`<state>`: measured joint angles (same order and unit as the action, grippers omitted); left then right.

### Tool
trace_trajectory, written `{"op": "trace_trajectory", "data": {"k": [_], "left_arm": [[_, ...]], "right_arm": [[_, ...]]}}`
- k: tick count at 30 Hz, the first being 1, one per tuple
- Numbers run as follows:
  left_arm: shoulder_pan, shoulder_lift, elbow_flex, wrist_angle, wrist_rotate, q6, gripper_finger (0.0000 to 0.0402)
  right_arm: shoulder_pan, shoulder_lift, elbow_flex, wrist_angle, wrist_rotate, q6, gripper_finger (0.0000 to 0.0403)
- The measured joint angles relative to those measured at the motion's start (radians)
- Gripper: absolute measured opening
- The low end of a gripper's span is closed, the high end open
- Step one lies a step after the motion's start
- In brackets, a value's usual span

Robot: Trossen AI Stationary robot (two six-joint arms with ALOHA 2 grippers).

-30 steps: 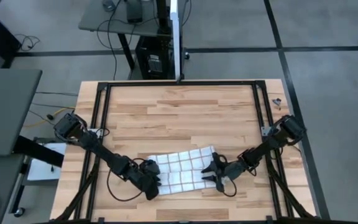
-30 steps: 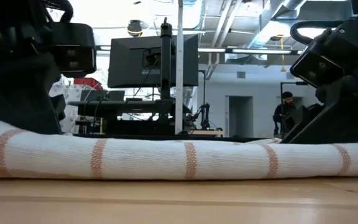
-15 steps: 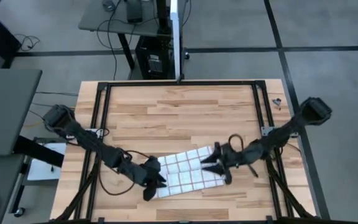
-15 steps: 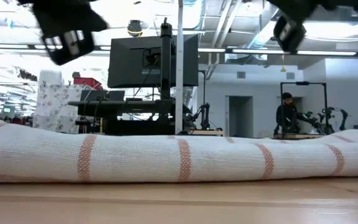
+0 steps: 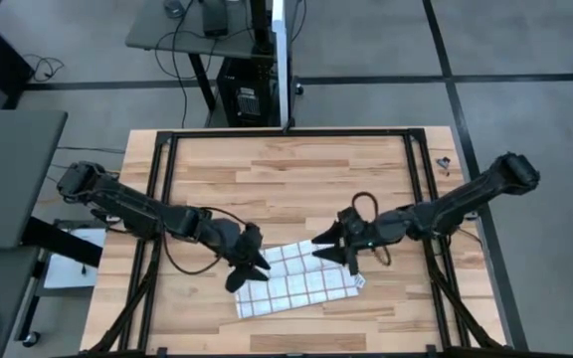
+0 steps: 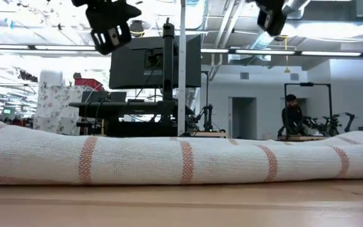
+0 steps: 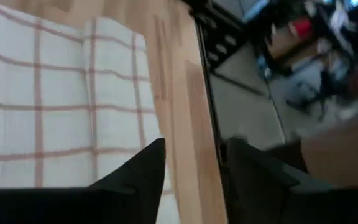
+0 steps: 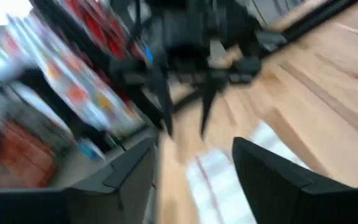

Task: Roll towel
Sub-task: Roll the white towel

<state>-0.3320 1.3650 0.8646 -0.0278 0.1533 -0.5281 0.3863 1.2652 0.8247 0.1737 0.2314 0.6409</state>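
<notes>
A white towel with a red grid (image 5: 298,281) lies on the wooden table near its front edge. In the low view it runs across the whole picture as a thick, rounded band (image 6: 181,161). My left gripper (image 5: 250,274) hovers open above the towel's left end, and its wrist view shows the towel (image 7: 61,106) below the spread fingers (image 7: 194,146). My right gripper (image 5: 332,254) hovers open above the towel's far right corner (image 8: 194,143). In the low view both grippers hang high above the towel, the left (image 6: 109,28) and the right (image 6: 271,16).
A black metal frame (image 5: 286,133) borders the tabletop. A small dark object (image 5: 444,162) lies at the far right corner. Bare wood (image 5: 286,179) lies beyond the towel. A person (image 6: 290,113) stands in the room behind the table.
Both grippers have risen from the towel's two ends, where they sat low a second ago. They have also moved toward the table's far edge and toward each other. The towel stays lying on the table.
</notes>
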Motion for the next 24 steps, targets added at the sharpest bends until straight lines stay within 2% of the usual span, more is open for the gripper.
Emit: {"op": "trace_trajectory", "data": {"k": [3,7,10,13,16,21,24], "left_arm": [[-0.027,0.001,0.081,-0.182,-0.052,0.147,0.0170],[-0.068,0.007,0.224,-0.413,-0.233,0.370,0.0170],[-0.095,0.007,0.306,-0.519,-0.400,0.444,0.0170],[-0.136,0.009,0.376,-0.588,-0.471,0.482,0.0169],[-0.216,0.044,0.456,-0.579,-0.553,0.556,0.0169],[-0.297,0.213,0.631,-0.688,-0.679,0.597,0.0169],[-0.316,0.346,0.748,-0.833,-0.715,0.475,0.0169]], "right_arm": [[0.017,0.000,0.123,-0.287,0.068,-0.069,0.0247],[0.031,-0.001,0.193,-0.475,0.154,-0.111,0.0249],[0.055,0.000,0.199,-0.530,0.164,-0.112,0.0249],[0.109,0.000,0.199,-0.585,0.164,-0.094,0.0249],[0.184,0.000,0.199,-0.596,0.168,-0.092,0.0249],[0.307,0.014,0.199,-0.607,0.196,-0.092,0.0248],[0.386,0.043,0.199,-0.620,0.213,-0.096,0.0248]]}}
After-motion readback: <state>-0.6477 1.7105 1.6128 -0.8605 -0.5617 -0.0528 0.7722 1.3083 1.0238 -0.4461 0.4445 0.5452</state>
